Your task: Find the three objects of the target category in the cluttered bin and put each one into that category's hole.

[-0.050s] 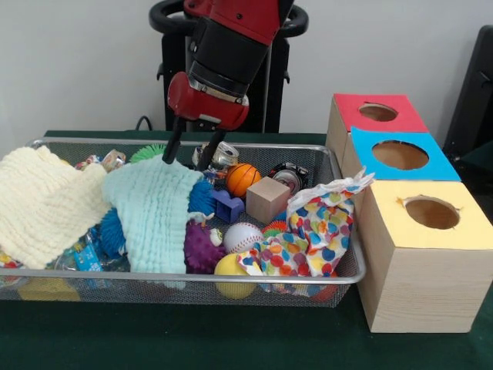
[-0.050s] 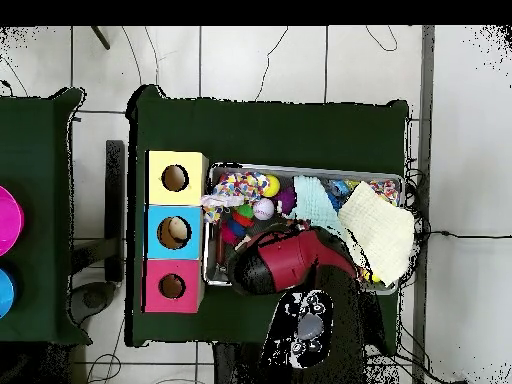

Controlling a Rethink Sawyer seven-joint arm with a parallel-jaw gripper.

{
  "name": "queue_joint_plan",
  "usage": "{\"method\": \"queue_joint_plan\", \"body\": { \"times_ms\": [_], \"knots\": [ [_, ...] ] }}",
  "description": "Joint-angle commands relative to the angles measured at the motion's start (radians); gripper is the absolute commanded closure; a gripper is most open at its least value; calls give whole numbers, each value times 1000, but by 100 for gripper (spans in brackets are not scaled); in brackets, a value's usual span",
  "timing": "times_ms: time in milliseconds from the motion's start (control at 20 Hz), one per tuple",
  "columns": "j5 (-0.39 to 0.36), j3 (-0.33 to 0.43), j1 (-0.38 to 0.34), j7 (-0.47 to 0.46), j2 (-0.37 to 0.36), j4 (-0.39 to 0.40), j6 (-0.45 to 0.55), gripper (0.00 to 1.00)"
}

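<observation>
The pale wooden box with the yellow top (image 1: 427, 254) stands nearest, just beside the wire mesh bin (image 1: 192, 284) on the green bench (image 1: 231, 343). The pincer (image 1: 189, 154) – spread, empty – hangs over a mint green cloth (image 1: 158, 216); an orange basketball (image 1: 243, 179) lies nearby.

The front camera sat close and low across the table, facing the wire bin (image 1: 339, 166) and 3 boxes (image 1: 420, 254). The overhead camera looked straight down from higher up, taking in the whole table (image 2: 270, 125) and floor. Both showed the bin, boxes and arm.
</observation>
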Motion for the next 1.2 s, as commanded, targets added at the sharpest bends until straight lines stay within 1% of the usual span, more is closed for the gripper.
{"method": "queue_joint_plan", "body": {
  "times_ms": [50,250,350,500,600,700,900,1050,1200],
  "knots": [
    [-49,40,-21,22,24,-10,9,0],
    [-50,42,-23,21,27,-7,8,0],
    [-47,47,-30,41,47,-10,-22,0],
    [-45,-32,13,119,97,-44,0,0],
    [-45,-53,21,135,113,-45,-5,0],
    [-35,-60,23,138,123,-36,-11,0],
    [-43,-79,31,137,140,-27,-53,0],
    [-48,-96,39,142,167,-33,-90,0],
    [-40,-96,37,149,190,-25,-119,0]
  ]
}}
